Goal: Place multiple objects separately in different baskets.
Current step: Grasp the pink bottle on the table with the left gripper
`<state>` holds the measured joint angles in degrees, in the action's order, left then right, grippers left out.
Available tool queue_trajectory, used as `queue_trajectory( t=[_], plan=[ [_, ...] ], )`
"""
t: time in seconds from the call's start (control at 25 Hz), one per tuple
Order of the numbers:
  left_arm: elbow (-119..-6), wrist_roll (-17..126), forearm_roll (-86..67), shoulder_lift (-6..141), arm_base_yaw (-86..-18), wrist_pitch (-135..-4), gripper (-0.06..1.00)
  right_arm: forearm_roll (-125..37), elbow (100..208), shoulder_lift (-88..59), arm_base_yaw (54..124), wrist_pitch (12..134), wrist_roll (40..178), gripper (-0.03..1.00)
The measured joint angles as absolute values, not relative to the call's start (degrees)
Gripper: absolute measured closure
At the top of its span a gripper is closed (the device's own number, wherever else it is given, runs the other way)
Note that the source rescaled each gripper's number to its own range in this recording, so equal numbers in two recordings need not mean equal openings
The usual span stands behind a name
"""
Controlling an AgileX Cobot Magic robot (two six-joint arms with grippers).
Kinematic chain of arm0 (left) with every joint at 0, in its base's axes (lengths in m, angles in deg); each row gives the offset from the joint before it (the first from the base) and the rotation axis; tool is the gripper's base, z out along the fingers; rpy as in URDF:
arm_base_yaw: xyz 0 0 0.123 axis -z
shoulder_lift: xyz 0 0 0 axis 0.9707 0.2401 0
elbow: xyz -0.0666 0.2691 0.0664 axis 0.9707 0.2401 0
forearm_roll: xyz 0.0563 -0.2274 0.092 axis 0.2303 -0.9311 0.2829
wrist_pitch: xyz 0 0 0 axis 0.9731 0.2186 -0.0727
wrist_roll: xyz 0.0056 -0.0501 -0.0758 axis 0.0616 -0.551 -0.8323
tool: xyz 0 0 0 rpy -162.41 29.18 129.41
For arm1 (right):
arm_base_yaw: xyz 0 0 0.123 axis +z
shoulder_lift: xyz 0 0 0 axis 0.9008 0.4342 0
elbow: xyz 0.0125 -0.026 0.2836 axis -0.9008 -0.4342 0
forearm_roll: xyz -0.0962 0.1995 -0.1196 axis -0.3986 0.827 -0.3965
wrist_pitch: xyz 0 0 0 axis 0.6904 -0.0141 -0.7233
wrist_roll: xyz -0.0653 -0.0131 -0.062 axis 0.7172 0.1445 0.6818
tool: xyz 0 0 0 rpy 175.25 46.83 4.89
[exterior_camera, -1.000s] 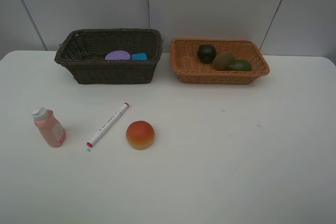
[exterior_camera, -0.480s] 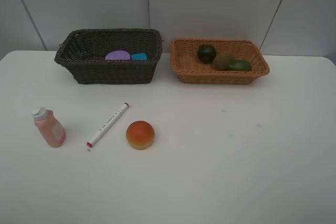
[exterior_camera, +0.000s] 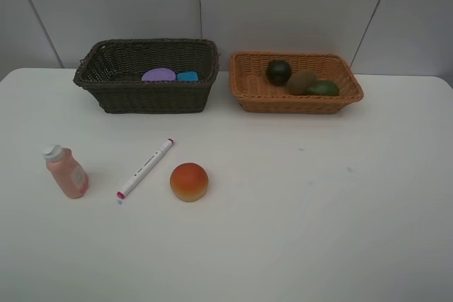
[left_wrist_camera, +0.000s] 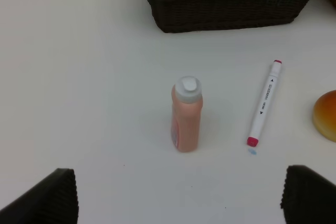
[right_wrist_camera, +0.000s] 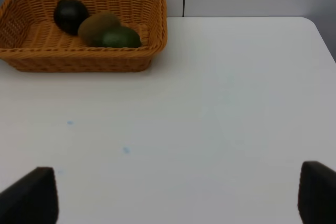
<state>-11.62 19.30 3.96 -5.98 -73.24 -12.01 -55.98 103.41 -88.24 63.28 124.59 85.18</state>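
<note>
Listing three items not yet binned, all near left on the white table (exterior_camera: 318,231). Item one: pink white-capped bottle (left_wrist_camera: 186,116), upright, leftmost. It is probably light, smooth plastic, tall for its base and apt to tip; take it across the body below the cap. Item two: white marker (exterior_camera: 145,168), lying diagonally just right of the bottle. It looks light, rigid and liable to roll; pinch across the barrel at mid-length. Item three: orange-red round fruit (exterior_camera: 189,182), beside the marker's near end but apart from it. Likely the heaviest, it is best held across its widest part. Already filed are the purple-lidded jar (exterior_camera: 158,74) and blue eraser (exterior_camera: 187,76) in the dark brown basket (exterior_camera: 106,97), far left. The dark mangosteen (exterior_camera: 279,71), brown kiwi (exterior_camera: 301,80) and green lime (exterior_camera: 323,88) lie in the light orange basket (exterior_camera: 297,102), far right. Left gripper (left_wrist_camera: 181,198): fingers spread wide, empty, on the near side of the bottle. Right gripper (right_wrist_camera: 178,195): likewise wide apart and empty, over bare table. The high camera gives the whole layout but neither gripper. The left wrist view adds the marker's print and red ends. The right wrist view shows only the clustered basket fruits.
</note>
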Motion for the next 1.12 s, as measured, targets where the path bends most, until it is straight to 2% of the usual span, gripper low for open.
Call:
queue_trajectory(
  t=[0.8, 1.12],
  plan=[
    [-11.6, 19.7, 4.0, -5.3, -73.2, -12.0, -0.06, -56.0, 103.4, -88.2, 63.3, 124.6, 85.1, -0.03],
    [-18.1, 19.7, 3.7, 8.8, -73.2, -12.6, -0.06, -56.0, 103.4, -88.2, 63.3, 124.6, 85.1, -0.03]
  ],
)
